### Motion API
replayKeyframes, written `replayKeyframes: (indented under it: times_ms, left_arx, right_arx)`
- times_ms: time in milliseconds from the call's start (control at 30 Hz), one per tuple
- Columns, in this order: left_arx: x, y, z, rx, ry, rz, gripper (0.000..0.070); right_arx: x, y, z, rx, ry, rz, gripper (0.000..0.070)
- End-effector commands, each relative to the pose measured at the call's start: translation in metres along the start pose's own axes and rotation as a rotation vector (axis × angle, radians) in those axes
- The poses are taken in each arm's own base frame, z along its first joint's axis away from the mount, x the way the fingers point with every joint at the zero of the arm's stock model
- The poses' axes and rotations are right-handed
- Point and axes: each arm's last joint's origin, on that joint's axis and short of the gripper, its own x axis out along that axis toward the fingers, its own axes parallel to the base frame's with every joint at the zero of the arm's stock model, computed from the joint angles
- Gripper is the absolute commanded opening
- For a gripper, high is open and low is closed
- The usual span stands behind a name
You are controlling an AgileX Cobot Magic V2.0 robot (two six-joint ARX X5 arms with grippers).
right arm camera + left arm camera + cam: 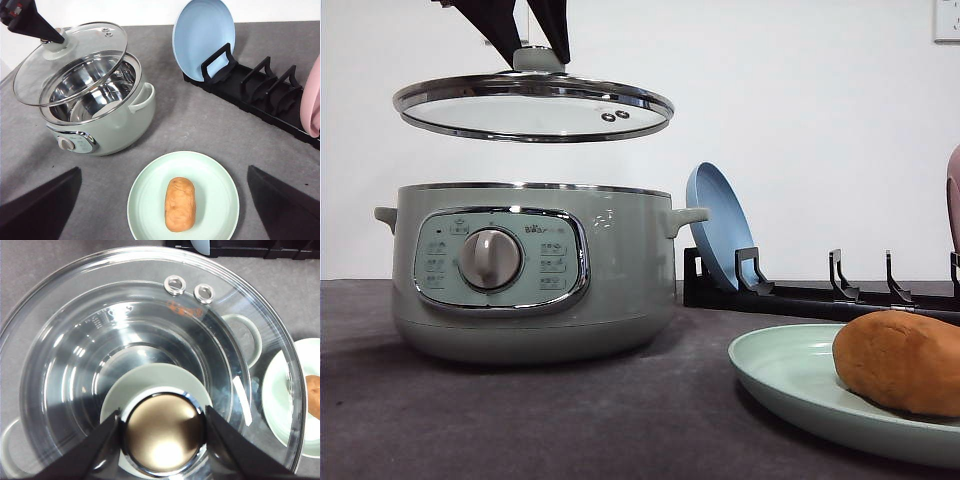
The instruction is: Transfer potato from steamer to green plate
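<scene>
Right wrist view: the brownish-orange oblong potato (180, 204) lies on the pale mint-green round plate (150, 200) on the grey tabletop (200, 125), near the sage-green electric steamer (107, 130). The left hand (162, 427) grips the knob of the round glass lid (532, 104) above the open pot. The right hand (165, 200) hovers wide open over the plate. Judged best next: lower the lid level and centred onto the rim.

A plain white wall (800, 110) rises behind the dark grey counter (570, 420), a pale switch plate (947, 20) at two o'clock, with soft even light and faint shadows.
</scene>
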Motion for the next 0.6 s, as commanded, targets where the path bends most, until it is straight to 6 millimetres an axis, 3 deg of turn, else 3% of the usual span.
replayKeyframes:
  times_ms: [0, 333, 567]
  left_arx:
    - [-0.010, -0.004, 0.002, 0.012, -0.049, -0.005, 0.0000]
    - [0.018, -0.001, -0.003, 0.005, 0.016, -0.005, 0.0000]
    - [0.023, 0.000, -0.004, 0.004, 0.028, -0.005, 0.0000]
  right_arx:
    - [-0.003, 0.001, 0.003, 0.009, -0.018, 0.008, 0.0700]
    - [-0.003, 0.001, 0.003, 0.012, -0.017, 0.008, 0.0700]
    - [-0.003, 0.001, 0.003, 0.016, -0.017, 0.008, 0.0700]
